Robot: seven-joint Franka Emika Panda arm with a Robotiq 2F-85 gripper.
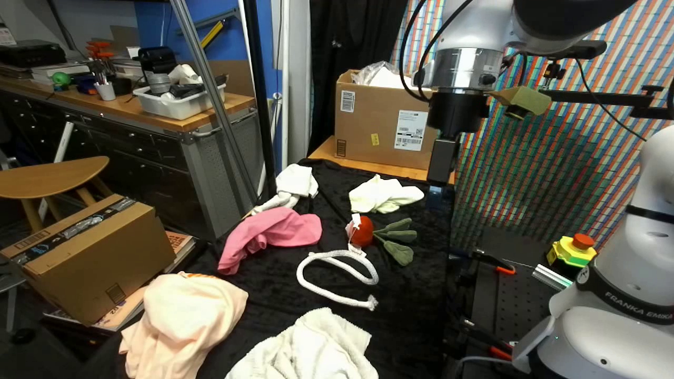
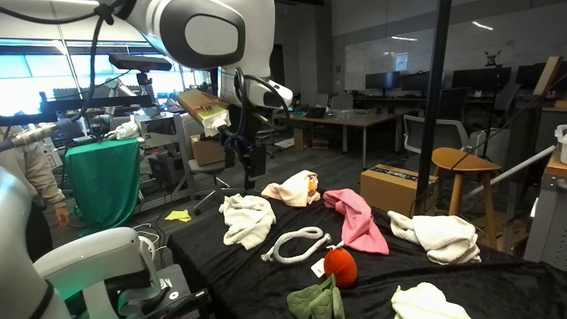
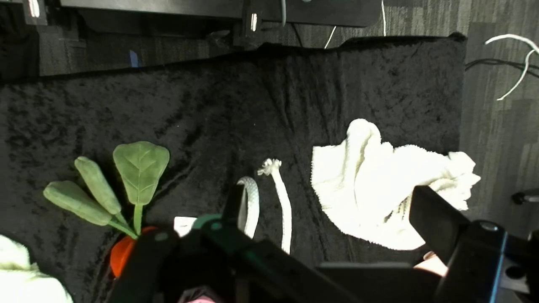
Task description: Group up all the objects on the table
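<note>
Gripper [image 3: 330,204] wide open, nothing in it, hanging over the black table [image 1: 416,305]. Spread out on it: white rope [image 1: 337,298] looped mid-table, red-and-green toy [image 1: 363,234] just beside it, pink cloth [image 1: 279,231] near both, then white cloth [image 1: 297,181], pale yellow cloth [image 1: 384,196], peach cloth [image 1: 184,316] and white towel [image 1: 310,350] around them.

Gripper [image 3: 327,198]: one
White cloths [image 2: 248,220]: two, lower than the gripper
Pink cloth [image 1: 281,229]: one, also lower
Yellow-green cloth [image 1: 384,196]: one, lower
Peach cloth [image 1: 184,316]: one, lower
White cord [image 1: 337,298]: one, lower
Red toy [image 2: 340,267]: one, lower, with three green leaves [image 3: 141,170]
</note>
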